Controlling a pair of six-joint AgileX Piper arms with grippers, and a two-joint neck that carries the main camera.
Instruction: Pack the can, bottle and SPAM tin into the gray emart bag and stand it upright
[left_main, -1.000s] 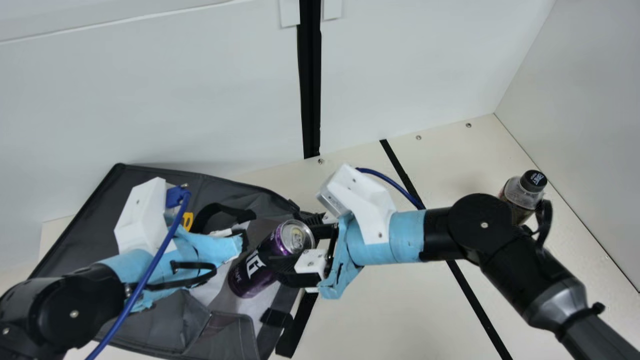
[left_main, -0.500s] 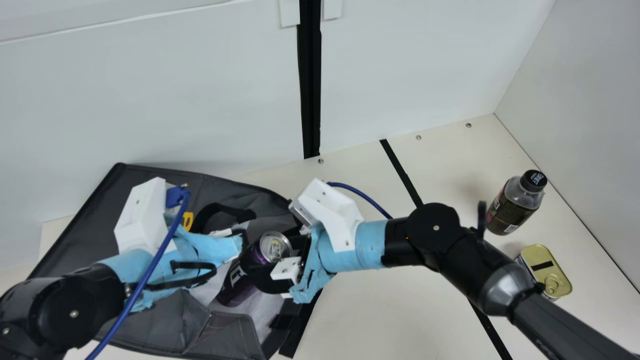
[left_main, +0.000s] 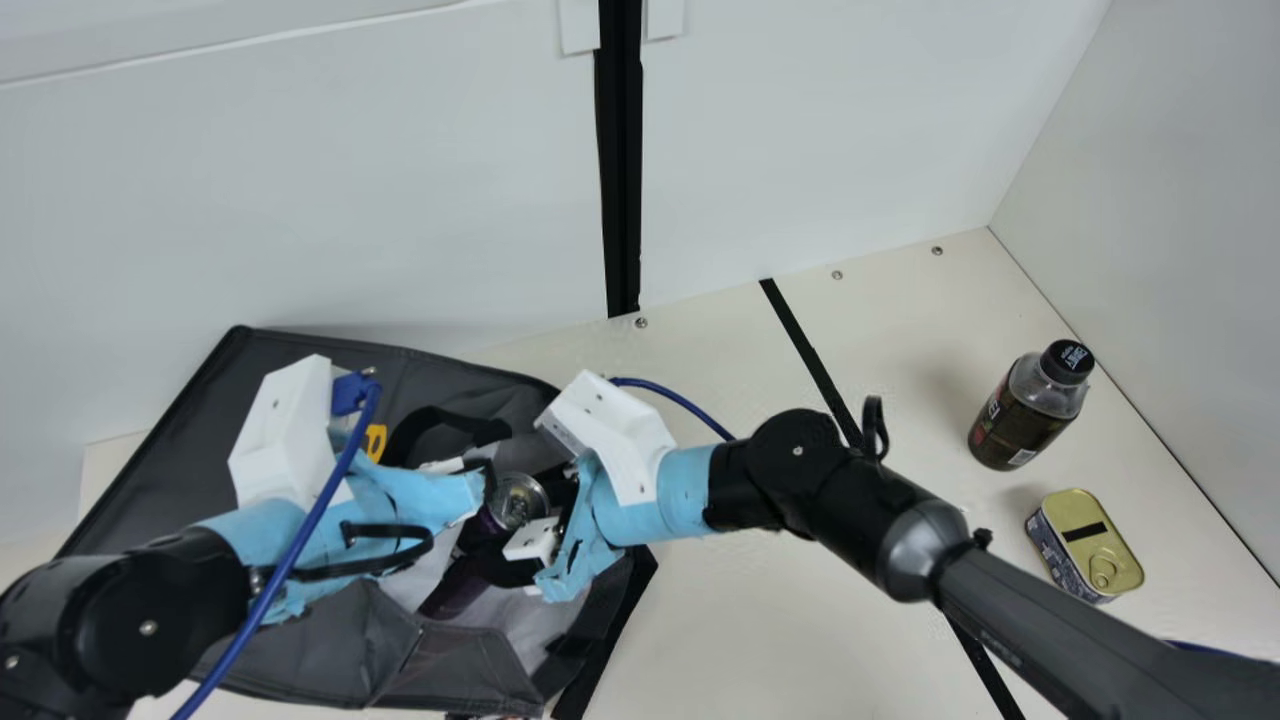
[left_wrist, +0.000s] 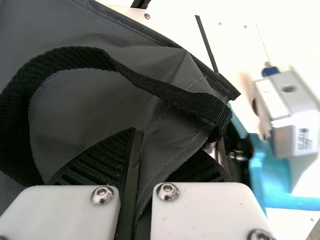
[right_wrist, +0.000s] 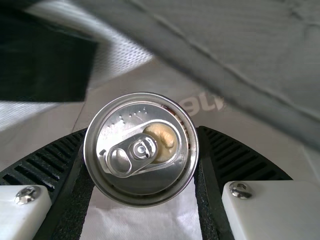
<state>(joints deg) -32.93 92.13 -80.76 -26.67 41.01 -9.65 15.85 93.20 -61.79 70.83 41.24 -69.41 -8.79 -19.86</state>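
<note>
Open table (left_main: 740, 630) beside bag edge (left_main: 460, 369)

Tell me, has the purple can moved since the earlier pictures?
Yes; in the main view, the can moved left, away from the black table strip, and deeper into the gray bag.

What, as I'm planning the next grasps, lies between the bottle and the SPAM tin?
In the main view, bare table separates the bottle from the tin.

Just whitish walls (left_main: 300, 200) along the far edge of the cream table (left_main: 720, 630), plus what's probably a black post (left_main: 621, 180).
</note>
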